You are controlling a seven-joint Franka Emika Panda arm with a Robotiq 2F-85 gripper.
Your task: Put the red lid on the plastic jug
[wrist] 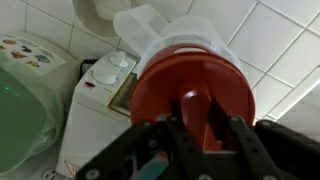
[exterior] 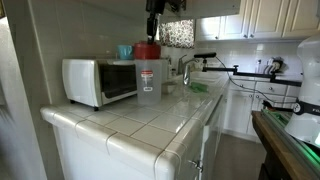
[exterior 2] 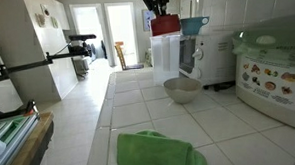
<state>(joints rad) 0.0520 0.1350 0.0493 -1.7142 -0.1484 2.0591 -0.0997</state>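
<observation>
Just below the claw (wrist: 200,125), the red lid (wrist: 165,80) is held clamped by its knob, apparently atop the plastic jug (exterior: 148,82).

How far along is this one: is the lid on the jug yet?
Done: the lid is grasped and lined up over the jug. In hand: the gripper clamps its knob, lid at the jug's mouth. Left: confirm it is seated, which the views do not settle, then release.
</observation>
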